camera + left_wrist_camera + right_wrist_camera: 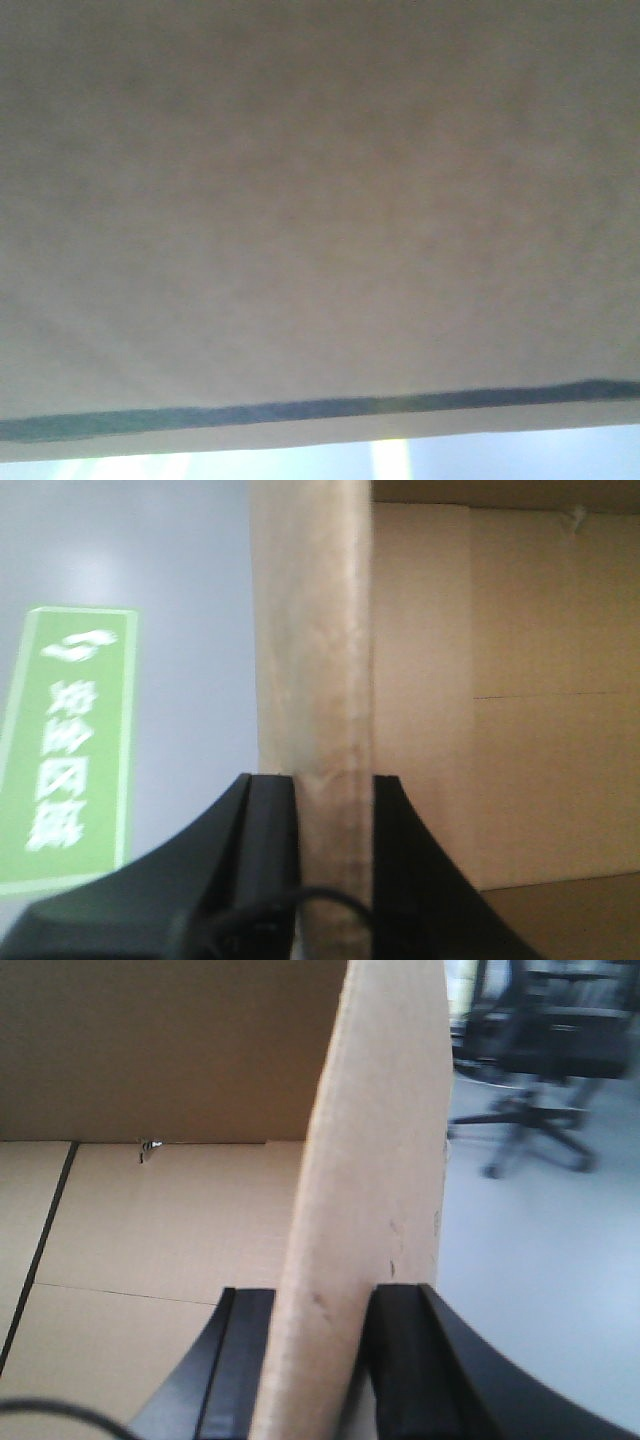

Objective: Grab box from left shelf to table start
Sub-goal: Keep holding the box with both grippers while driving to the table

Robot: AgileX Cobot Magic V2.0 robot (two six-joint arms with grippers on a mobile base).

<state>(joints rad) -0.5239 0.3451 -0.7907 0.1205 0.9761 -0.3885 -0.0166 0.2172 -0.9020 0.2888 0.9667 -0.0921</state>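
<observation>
Box (320,200) fills the front view edge to edge, plain brown face pressed near the lens, dark stripe (300,410) running along its lower margin. It is open-topped; both wrist views look down into a bare cardboard interior. Left gripper (333,785): jaws clamped on one upright wall (315,630), one finger inside the box, one outside. Right gripper (322,1295): likewise pinched shut on the opposite wall (380,1110). Outside the walls, floor only: a green sign (70,750) on the left side, an office chair (540,1050) on the right. Neither shelf nor table shows in any view, so the box seems to hang between the two arms. Handling judgement: interior looks empty, so probably light; single corrugated walls are stiff along the edge but will bow or crease under a hard pinch or uneven pull. Best hold is as now, opposite walls, arms moving level and together.
</observation>
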